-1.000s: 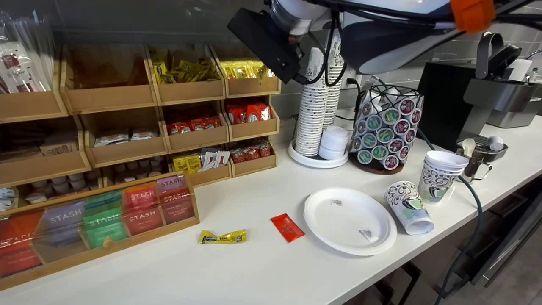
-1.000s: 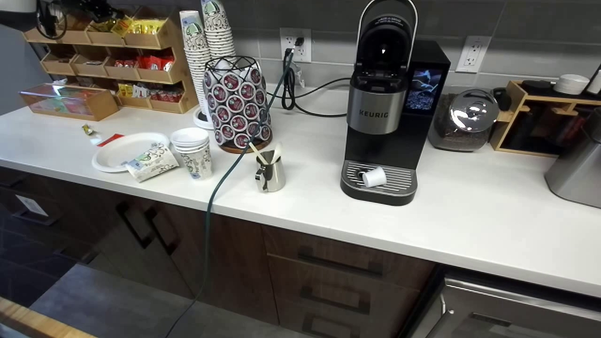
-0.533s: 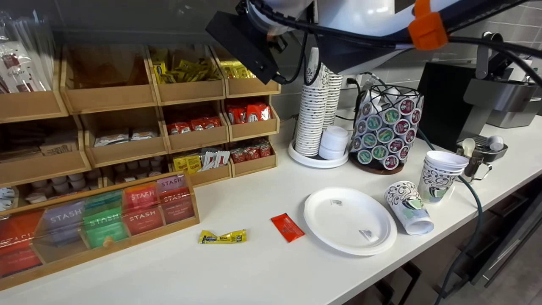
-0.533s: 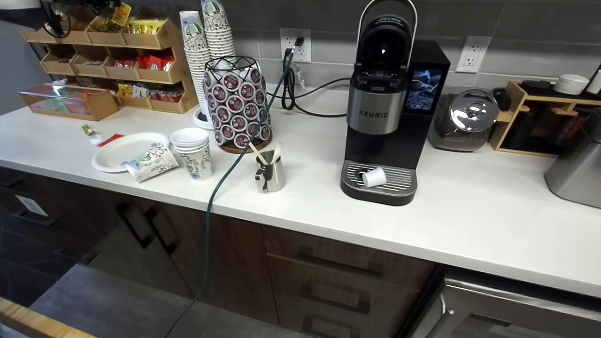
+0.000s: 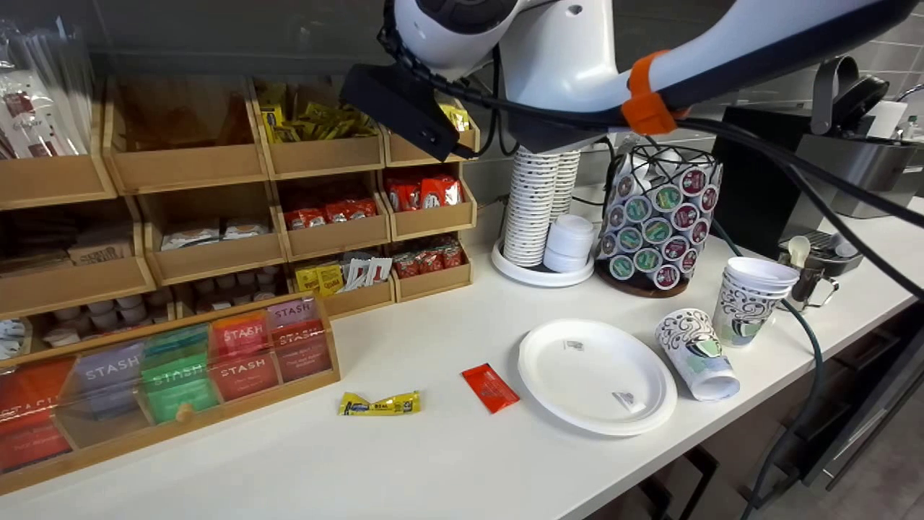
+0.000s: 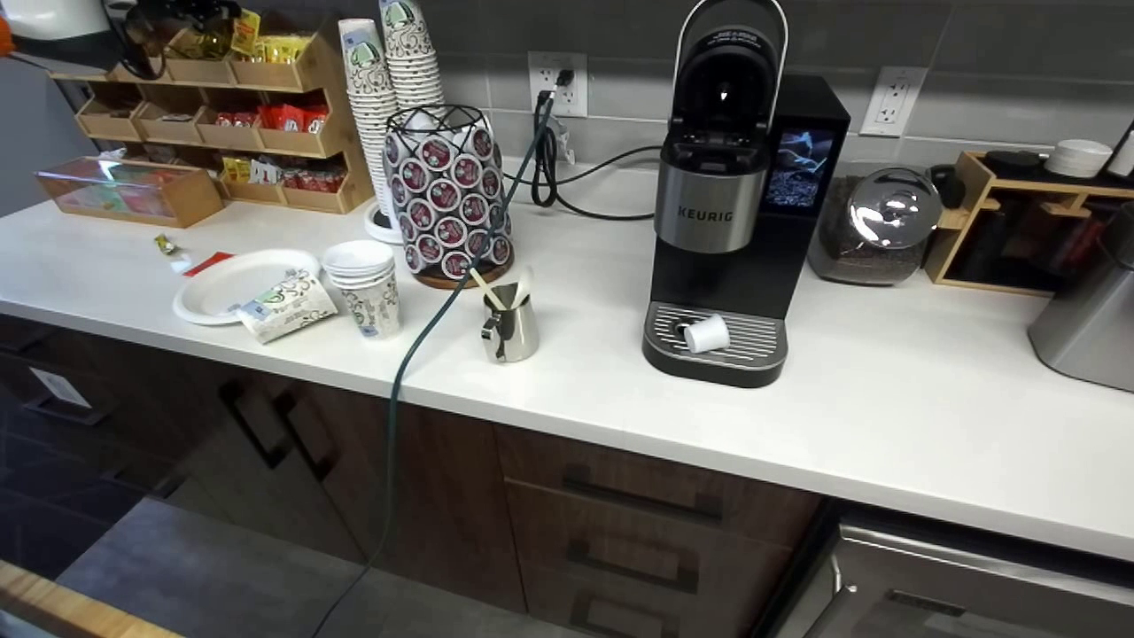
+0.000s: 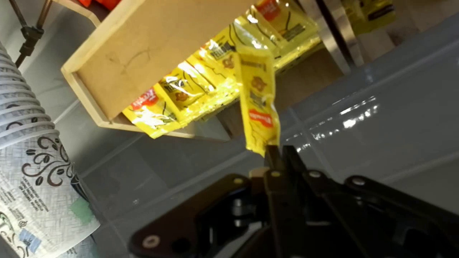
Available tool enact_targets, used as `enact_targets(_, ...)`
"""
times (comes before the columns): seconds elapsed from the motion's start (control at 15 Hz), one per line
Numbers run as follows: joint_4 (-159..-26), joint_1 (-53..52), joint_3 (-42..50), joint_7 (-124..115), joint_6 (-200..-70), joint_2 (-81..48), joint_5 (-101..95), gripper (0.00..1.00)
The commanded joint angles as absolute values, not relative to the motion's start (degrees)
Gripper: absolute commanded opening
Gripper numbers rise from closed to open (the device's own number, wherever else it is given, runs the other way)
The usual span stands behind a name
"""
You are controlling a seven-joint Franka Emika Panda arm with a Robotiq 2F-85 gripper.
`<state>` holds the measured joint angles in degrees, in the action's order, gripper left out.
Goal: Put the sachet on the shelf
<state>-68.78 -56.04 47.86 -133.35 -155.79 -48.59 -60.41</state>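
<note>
The sachet [image 7: 259, 104], a small flat yellow packet with red and dark print, is pinched at one end by my gripper [image 7: 280, 147] in the wrist view. The fingers are nearly together. The sachet hangs free beyond the fingertips and overlaps the top-tier compartment of yellow packets; I cannot tell its exact height above it. In an exterior view the sachet [image 6: 245, 33] is upright beside the gripper at the shelf's top. The shelf [image 5: 325, 157] is a light-brown wooden rack, also in the wrist view [image 7: 143, 46]. In an exterior view the arm hides the fingers and sachet [image 5: 404, 108].
Stacked paper cups [image 7: 32, 172] stand close beside the shelf's end. A pod rack [image 5: 657, 217] is beyond them. A tea tray [image 5: 180, 415] stands before the shelf. A narrow yellow packet [image 5: 380, 404], a red packet [image 5: 491, 388] and a white plate [image 5: 530, 361] lie on the counter.
The arm has come slightly higher and farther over the shelf's top tier. The sachet has moved with the gripper, rising and shifting slightly right in an exterior view, and now stands more upright.
</note>
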Motion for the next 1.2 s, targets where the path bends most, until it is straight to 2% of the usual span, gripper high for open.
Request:
enact_targets(0.0, -65.02, -53.62, 45.2, -128.1, -152.44, -50.15, -57.13, 0.4)
enact_targets(0.4, -77.96, -51.83, 38.47, -117.05, -156.39, -37.58, -48.52, 0.87)
enact_targets(0.53, -82.94, -51.88, 37.8, -117.44, -159.84, -33.53, -47.66, 0.99)
enact_targets(0.8, -94.12, -55.17, 42.19, -125.67, -176.39, -25.94, -53.55, 1.0)
enact_targets(1.13, -108.62, -52.96, 35.25, -126.26, -176.45, -14.75, -52.68, 1.0)
